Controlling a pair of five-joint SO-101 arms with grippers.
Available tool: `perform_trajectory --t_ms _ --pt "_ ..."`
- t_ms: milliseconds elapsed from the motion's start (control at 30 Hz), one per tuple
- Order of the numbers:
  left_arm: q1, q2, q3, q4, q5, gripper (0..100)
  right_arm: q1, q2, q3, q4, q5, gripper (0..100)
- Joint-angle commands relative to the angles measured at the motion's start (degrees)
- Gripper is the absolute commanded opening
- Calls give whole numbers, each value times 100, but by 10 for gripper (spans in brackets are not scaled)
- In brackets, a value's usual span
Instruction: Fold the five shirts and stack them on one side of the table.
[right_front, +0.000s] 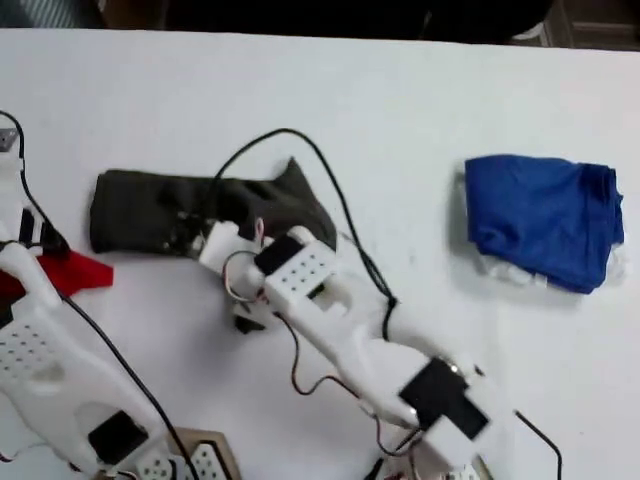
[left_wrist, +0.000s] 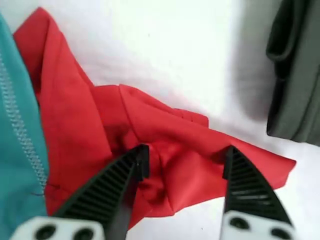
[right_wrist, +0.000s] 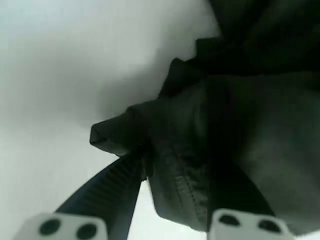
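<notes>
So these all look like light, floppy cloth to us. Nothing is fragile, but they'll slump, drag and slide on a smooth top, so we'd pinch a hem or a corner instead of a bunched middle. The right hand (right_wrist: 185, 170) is at the edge of the crumpled dark grey-green cloth shirt (right_wrist: 240, 125), which lies left of centre on the white counter (right_front: 400, 90). Its jaws stand wide with a wad of fabric between them and one finger is buried under the cloth, so we read it as spread around the fold, not clamped on it. The left hand (left_wrist: 182, 172) hangs wide open over the rumpled red cloth shirt (left_wrist: 75, 120) at the counter's left edge. It holds nothing, and its tips straddle a ridge of wrinkles, which we'd guess is a lumpy spot to grab. A teal stitched-seam garment (left_wrist: 15, 150) sits right against the red one, so a sloppy pinch could pick up both. The folded blue cloth shirt (right_front: 545, 220) sits well apart on the right side, with a bit of pale cloth peeking out under its lower edge. The main nuisance is the thin black cable (right_front: 300, 145) looping across the dark shirt, which could snag on a lifted sleeve. The two arms also work near each other on that side.
</notes>
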Motion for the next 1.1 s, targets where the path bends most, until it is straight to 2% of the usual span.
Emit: perform_trajectory --t_ms 0,67,200,233,333,433,633,900,967,1067 --pt "35 -62 -48 -35 -9 260 207 435 -26 -286 -9 183" --pt "44 -44 -48 -35 -9 260 558 655 -35 -479 -9 166" --pt "114 -35 -48 -35 -9 260 1596 831 -220 -637 -9 9" --pt "123 -35 -48 -35 -9 260 1886 804 -299 -620 -9 33" --pt "211 -26 -40 -35 -9 260 2677 752 -677 -558 0 22" --pt "360 -26 -4 -35 0 260 3169 620 -1090 -338 0 21" --pt "914 -79 -101 79 9 260 3459 22 -1811 163 0 21" --pt "1653 -53 -1077 1090 9 260 3829 -664 -2066 171 0 31" --pt "1776 -26 -1209 1152 9 260 3829 -760 -2057 171 0 92" --pt "1873 -18 -1218 1152 9 260 3793 -910 -2075 286 -9 238"
